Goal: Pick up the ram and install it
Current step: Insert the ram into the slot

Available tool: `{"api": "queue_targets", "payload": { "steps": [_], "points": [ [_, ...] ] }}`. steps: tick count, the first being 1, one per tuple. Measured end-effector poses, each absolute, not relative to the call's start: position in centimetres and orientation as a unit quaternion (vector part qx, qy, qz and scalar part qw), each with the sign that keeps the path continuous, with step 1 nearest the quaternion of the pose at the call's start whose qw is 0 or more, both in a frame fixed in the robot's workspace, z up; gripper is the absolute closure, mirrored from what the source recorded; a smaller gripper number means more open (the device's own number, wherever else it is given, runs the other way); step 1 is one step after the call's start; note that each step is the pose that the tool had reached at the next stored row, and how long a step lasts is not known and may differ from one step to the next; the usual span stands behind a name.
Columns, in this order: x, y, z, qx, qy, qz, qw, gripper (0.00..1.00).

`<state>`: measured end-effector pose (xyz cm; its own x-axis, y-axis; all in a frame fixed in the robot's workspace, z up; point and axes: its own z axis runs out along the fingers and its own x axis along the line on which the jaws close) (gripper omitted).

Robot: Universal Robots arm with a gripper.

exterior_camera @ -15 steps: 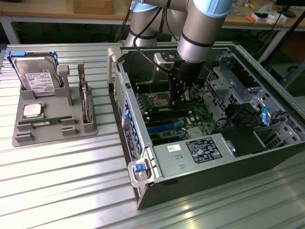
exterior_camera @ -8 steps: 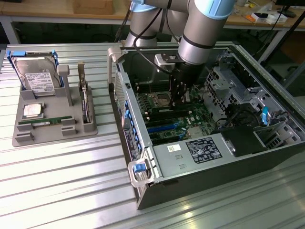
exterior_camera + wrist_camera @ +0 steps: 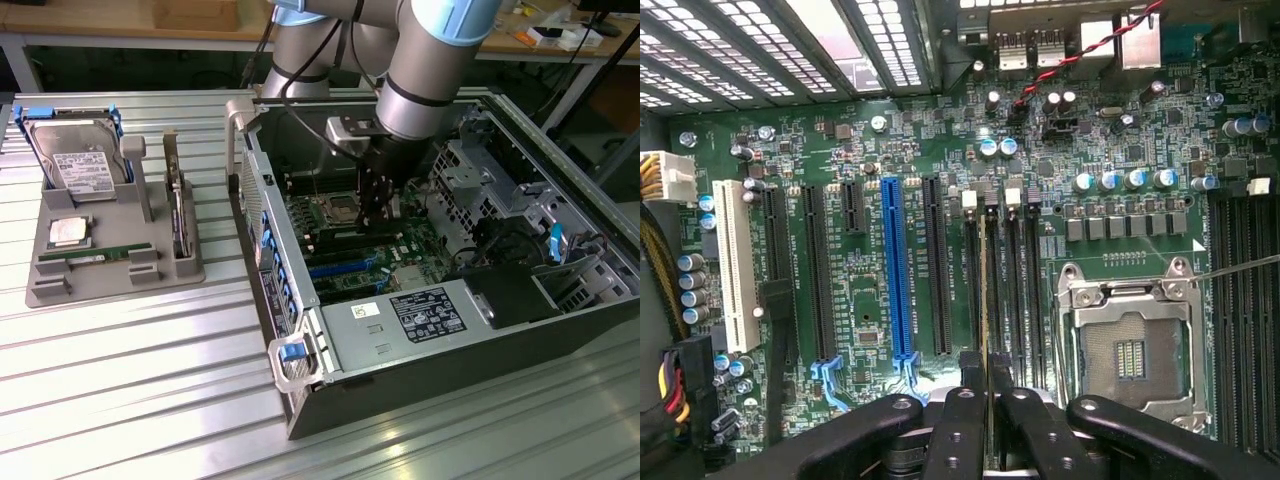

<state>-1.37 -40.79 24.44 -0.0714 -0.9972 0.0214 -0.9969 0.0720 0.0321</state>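
Note:
The ram [image 3: 985,290] shows edge-on in the wrist view as a thin greenish-yellow strip. It stands upright over the black memory slots [image 3: 1018,290] beside the open processor socket [image 3: 1130,345]. My gripper [image 3: 987,385] is shut on it, one black finger [image 3: 962,425] on each side. In the exterior view my gripper [image 3: 378,220] reaches straight down into the open computer case [image 3: 420,320], low over the motherboard [image 3: 345,265] next to the socket [image 3: 335,210]. I cannot tell whether the stick's lower edge touches a slot.
A grey tray [image 3: 40,285] at the exterior view's left holds a hard drive [image 3: 80,160], a silver processor chip [image 3: 68,232], a flat green stick [image 3: 100,256] and an upright card with a bracket [image 3: 178,210]. Drive cages [image 3: 490,175] and cables [image 3: 560,245] crowd the case. A long blue slot [image 3: 896,270] lies nearby.

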Motion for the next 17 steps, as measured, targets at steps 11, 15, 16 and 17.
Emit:
{"api": "queue_targets", "payload": {
  "steps": [11,15,16,17],
  "points": [
    [-1.37,-40.91,24.44,0.681,-0.732,-0.005,0.018,0.87],
    [-1.37,-40.91,24.44,0.681,-0.732,-0.005,0.018,0.87],
    [-1.37,-40.91,24.44,0.682,-0.731,-0.005,0.018,0.87],
    [-1.37,-40.91,24.44,0.683,-0.73,-0.005,0.018,0.87]
  ]
}}
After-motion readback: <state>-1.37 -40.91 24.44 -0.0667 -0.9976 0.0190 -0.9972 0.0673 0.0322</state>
